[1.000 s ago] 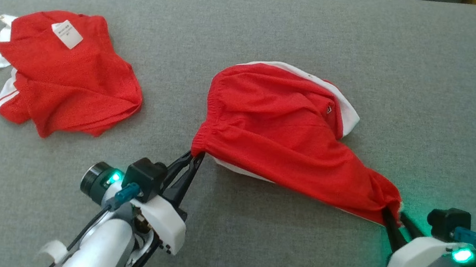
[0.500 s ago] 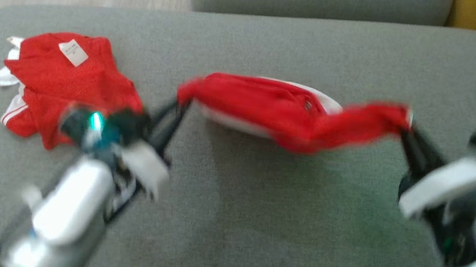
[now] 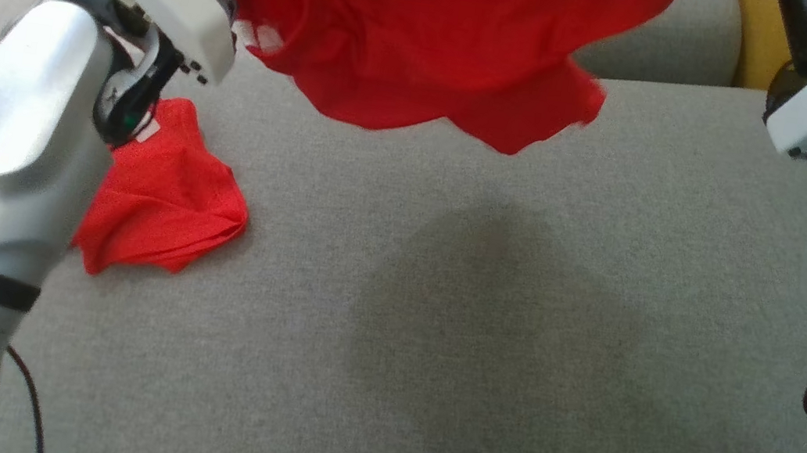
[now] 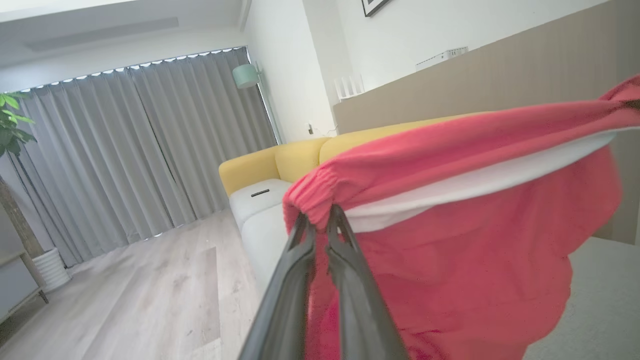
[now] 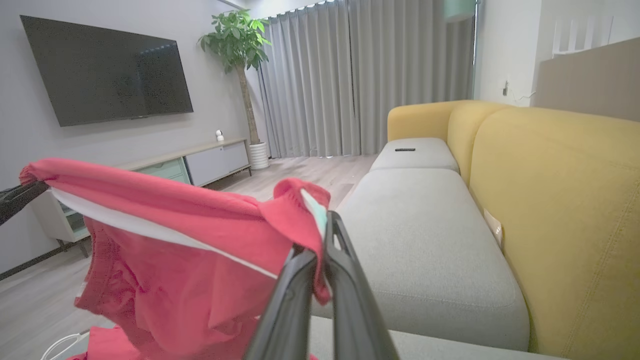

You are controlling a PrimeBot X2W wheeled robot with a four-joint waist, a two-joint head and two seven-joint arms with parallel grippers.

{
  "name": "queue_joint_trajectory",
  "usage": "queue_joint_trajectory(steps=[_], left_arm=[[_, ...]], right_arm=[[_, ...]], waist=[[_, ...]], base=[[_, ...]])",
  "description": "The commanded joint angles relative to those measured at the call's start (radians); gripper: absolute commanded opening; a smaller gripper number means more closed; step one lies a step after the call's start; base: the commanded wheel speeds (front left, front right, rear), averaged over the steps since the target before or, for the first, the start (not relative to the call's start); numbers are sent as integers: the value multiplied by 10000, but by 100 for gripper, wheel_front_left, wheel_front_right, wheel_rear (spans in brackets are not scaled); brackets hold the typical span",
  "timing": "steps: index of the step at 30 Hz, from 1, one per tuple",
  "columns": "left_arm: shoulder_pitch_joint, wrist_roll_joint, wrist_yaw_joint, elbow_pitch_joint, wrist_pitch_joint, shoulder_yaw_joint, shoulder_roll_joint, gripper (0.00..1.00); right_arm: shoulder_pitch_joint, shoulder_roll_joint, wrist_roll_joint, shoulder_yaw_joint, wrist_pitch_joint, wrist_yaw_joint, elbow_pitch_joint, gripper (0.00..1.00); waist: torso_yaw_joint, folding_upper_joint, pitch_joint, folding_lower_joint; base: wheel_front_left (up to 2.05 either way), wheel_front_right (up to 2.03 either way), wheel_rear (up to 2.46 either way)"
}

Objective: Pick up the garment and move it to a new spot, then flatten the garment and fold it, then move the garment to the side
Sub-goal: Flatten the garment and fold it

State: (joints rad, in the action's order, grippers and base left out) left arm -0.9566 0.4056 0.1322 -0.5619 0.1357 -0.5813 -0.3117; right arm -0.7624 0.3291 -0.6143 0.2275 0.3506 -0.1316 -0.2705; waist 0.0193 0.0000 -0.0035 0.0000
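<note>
The garment [image 3: 414,38], red shorts with a white lining and an elastic waistband, hangs in the air above the grey cushion [image 3: 512,352], stretched between my two raised arms. In the left wrist view my left gripper [image 4: 320,222] is shut on the gathered end of the waistband, and the cloth [image 4: 450,260] sags away to the right. My right gripper [image 5: 320,240] is shut on the opposite corner, the garment [image 5: 175,250] drooping to its left. The lower hem dangles free over the cushion.
A second red garment [image 3: 162,200] lies crumpled on the cushion's left side, partly behind my left forearm [image 3: 7,123]. A yellow sofa back [image 5: 550,200] rises at the right. Wooden floor [image 4: 150,300] lies beyond the cushion's left edge.
Both arms have risen and lifted the garment off the cushion, so it now hangs between them. The right gripper has closed on its corner. The head view has shifted.
</note>
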Motion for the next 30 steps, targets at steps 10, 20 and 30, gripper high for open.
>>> queue_joint_trajectory(steps=[10, 20, 30], left_arm=[[1638, 2336, -16, 1651, -1479, -306, -783, 0], [-991, 1957, -48, 2103, -2649, -192, -1539, 0], [-5604, 765, -59, -881, -469, 20, -1157, 0]], right_arm=[[2115, 237, 377, -1207, 2557, 9, 1857, 0], [-721, -1130, 1688, -2404, 3851, 9, 2157, 0], [-5786, -1768, 3596, -2637, -15, 9, -2007, 0]], waist=[[-35, 0, 1, 0], [-756, 0, 2794, 0], [-1223, 0, 5074, 0]], base=[[0, 0, 0], [0, 0, 0], [0, 0, 0]])
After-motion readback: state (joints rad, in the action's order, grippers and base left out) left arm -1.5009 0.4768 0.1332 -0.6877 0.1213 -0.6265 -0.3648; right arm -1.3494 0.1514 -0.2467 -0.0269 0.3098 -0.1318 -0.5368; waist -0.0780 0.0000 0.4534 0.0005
